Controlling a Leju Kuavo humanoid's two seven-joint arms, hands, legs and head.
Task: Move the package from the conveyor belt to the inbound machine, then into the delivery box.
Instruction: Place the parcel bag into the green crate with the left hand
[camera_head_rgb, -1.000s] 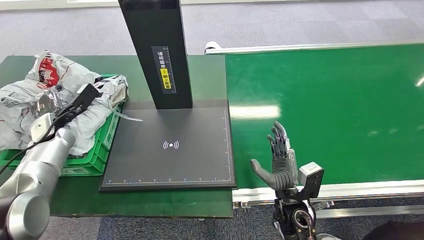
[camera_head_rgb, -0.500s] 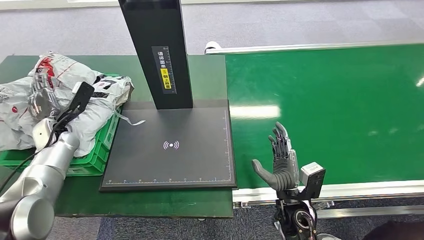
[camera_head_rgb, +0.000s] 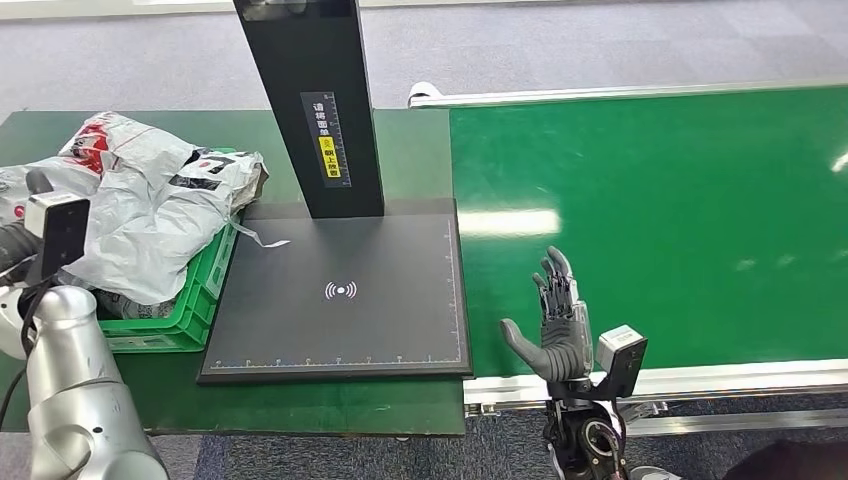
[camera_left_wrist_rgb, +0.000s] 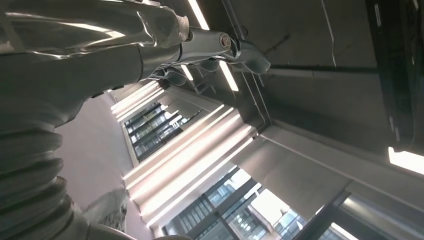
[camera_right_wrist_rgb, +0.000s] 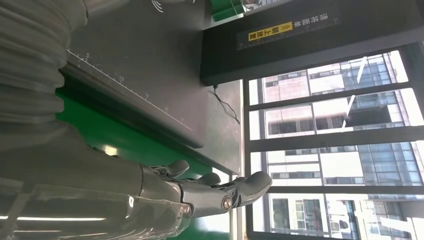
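Heaped in the green delivery box (camera_head_rgb: 190, 318) beside the inbound machine (camera_head_rgb: 340, 290): grey packages (camera_head_rgb: 150, 215). Nearer the conveyor belt (camera_head_rgb: 680, 210), right hand (camera_head_rgb: 555, 320) upright, fingers spread, holding nothing; left hand (camera_left_wrist_rgb: 200, 45) grip impossible to tell

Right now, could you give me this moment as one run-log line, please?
belt: no package | scanner plate: bare | packages in green crate | right hand: open | left hand: open

Beside the matt black inbound machine (camera_head_rgb: 340, 300), which bears a white signal mark and a yellow label on its post, lies a bright green conveyor belt (camera_head_rgb: 650, 220). On its other side a green delivery box (camera_head_rgb: 190, 300) holds grey-white packages (camera_head_rgb: 150, 210) printed red and black.
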